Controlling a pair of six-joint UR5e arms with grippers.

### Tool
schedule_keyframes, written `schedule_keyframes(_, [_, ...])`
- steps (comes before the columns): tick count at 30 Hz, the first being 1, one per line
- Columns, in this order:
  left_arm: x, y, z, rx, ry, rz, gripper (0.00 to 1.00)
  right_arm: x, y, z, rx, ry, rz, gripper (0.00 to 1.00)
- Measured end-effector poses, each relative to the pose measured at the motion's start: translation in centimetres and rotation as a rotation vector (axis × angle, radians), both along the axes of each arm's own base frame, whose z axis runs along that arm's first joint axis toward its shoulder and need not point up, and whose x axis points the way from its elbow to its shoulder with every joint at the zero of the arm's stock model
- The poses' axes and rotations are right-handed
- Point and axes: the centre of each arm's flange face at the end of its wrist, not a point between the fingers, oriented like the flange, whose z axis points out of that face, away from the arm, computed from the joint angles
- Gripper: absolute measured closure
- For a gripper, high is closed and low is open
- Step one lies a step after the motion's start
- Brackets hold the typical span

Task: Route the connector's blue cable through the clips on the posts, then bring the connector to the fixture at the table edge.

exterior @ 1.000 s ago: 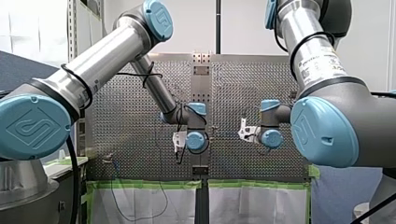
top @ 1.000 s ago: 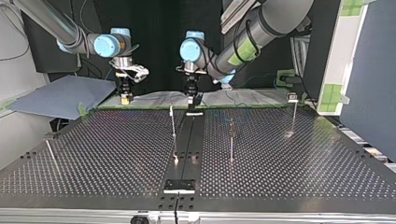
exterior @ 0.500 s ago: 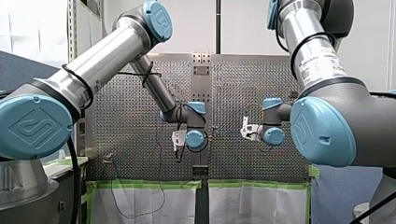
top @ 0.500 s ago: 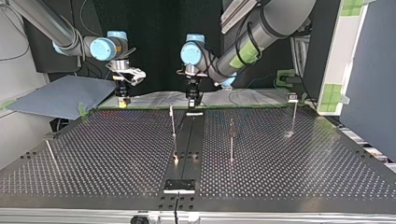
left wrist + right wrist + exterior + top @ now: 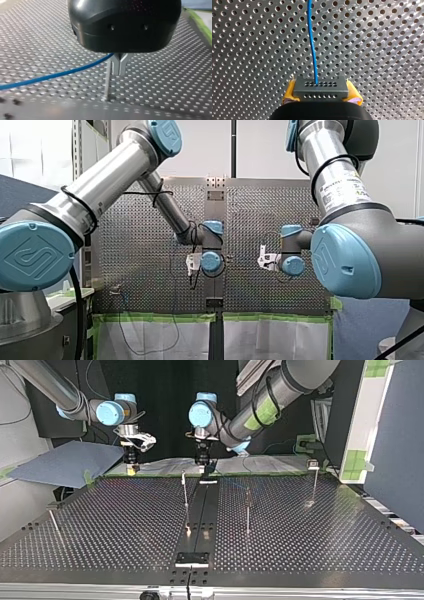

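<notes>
- The perforated metal bench [image 5: 110, 525] carries the work. Both our arms hang close to its edge on the arms' side, at the back of the top view.
- Thin upright metal posts [image 5: 185, 491] stand well apart across the bench. One shows just behind our left gripper [image 5: 119, 65] in the left wrist view. We cannot tell whether the cable sits in any clip.
- The left gripper is black, with its metal fingers pressed together and pinching the cable above the bench's dark middle strip.
- Our right gripper [image 5: 321, 93] clamps the connector between its yellow pads [image 5: 290, 91], above the bench and towards that edge's corner at the top view's left.
- The small dark grey rectangular connector [image 5: 321, 86], with rows of little holes, looks rigid and light. Its flat sides suit the pads, so we judge this the right place to hold it.
- The thin blue cable [image 5: 312, 45] rises from the connector's middle. We judge it limp, light and smooth, so it is apt to slide between metal fingers. We would take it close to whichever post comes next and pull gently, to spare its joint at the connector.
</notes>
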Motion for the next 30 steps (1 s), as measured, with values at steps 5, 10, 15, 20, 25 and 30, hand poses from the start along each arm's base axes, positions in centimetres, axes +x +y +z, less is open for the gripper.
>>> schedule_keyframes(5, [0.4, 0.3, 0.8, -0.006, -0.010, 0.006, 1.00, 0.0, 0.0, 0.0, -0.001, -0.001, 0.000, 1.00])
schedule_keyframes(10, [0.9, 0.5, 0.9, -0.008, -0.022, -0.001, 1.00, 0.0, 0.0, 0.0, -0.002, -0.001, 0.000, 1.00])
schedule_keyframes(15, [1.5, 0.7, 0.9, -0.012, -0.027, -0.014, 1.00, 0.0, 0.0, 0.0, -0.003, -0.001, 0.000, 1.00])
schedule_keyframes(20, [1.8, 0.8, 0.7, -0.016, -0.026, -0.023, 1.00, 0.0, -0.1, 0.1, -0.007, -0.002, 0.000, 1.00])
schedule_keyframes(25, [2.5, 0.9, -0.3, -0.016, -0.015, -0.023, 1.00, 0.0, -0.1, 0.1, -0.009, -0.003, 0.000, 1.00])
schedule_keyframes(30, [3.2, 0.8, -0.3, -0.026, -0.016, -0.031, 0.98, 0.0, -0.1, 0.1, -0.011, -0.004, 0.000, 1.00])
